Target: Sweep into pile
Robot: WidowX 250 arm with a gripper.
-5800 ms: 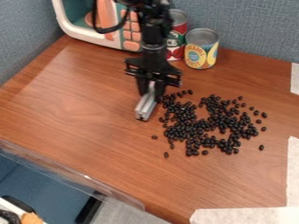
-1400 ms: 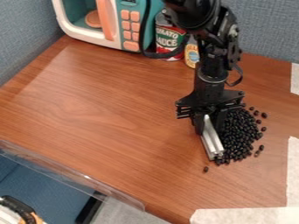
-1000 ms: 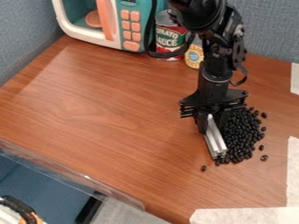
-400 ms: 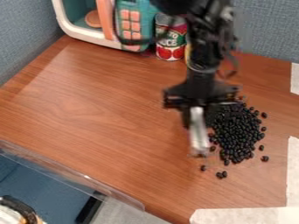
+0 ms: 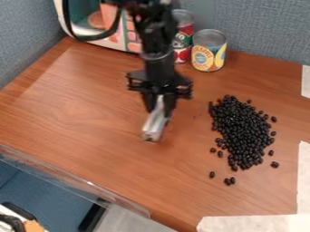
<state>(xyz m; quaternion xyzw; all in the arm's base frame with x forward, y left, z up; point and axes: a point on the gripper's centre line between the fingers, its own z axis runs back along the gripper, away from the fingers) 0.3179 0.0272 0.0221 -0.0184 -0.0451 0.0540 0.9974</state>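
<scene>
Swung away from the black beans (image 5: 241, 131), the end effector (image 5: 158, 103) is now well apart from them over the bench (image 5: 91, 104), clamped on a metal bar (image 5: 155, 122). Gripped near its upper end, the bar slants down, presumably to serve as a sweeping edge. The beans lie heaped, strays beside them; standing off likely leaves room for another pass.

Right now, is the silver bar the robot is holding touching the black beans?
Apart. The camera view shows a wide strip of brown tabletop between the silver bar and the black beans, stray ones included.
</scene>
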